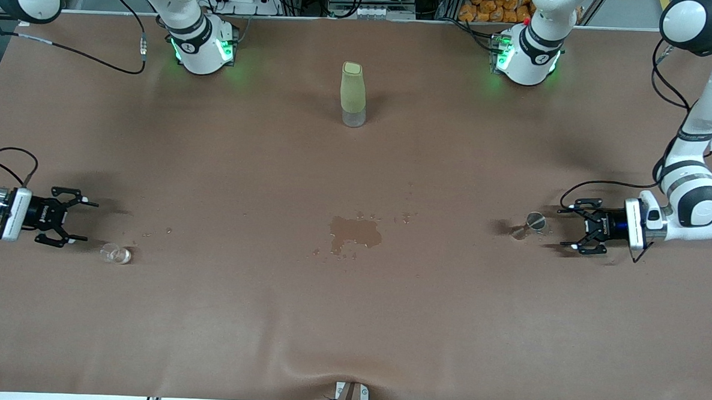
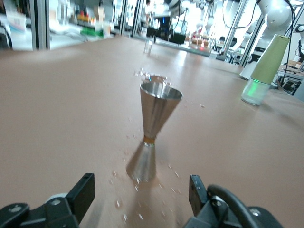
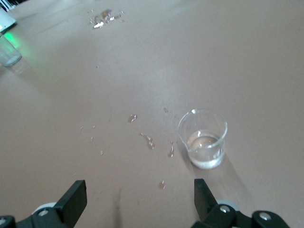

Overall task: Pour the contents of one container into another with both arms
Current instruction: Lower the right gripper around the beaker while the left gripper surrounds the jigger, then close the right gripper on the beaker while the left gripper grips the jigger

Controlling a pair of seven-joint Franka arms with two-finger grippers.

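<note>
The left gripper (image 1: pixel 573 230) sits low over the counter (image 1: pixel 351 320) at the left arm's end, jaws spread wide and holding nothing. The jigger (image 1: pixel 529 225) stands upright just ahead of the jaws, in line with the gap between them but not touched by either finger; droplets speckle the counter around its base.

The right gripper (image 1: pixel 79 220) is low at the right arm's end, jaws wide apart and empty. The cup (image 1: pixel 116 253) stands upright just ahead of those jaws, off to one side of the gap and nearer the front camera, untouched. It holds a little clear liquid.

A wet patch (image 1: pixel 354 232) marks the counter midway between the two grippers, and a bottle (image 1: pixel 353 94) stands upright between the arm bases.
</note>
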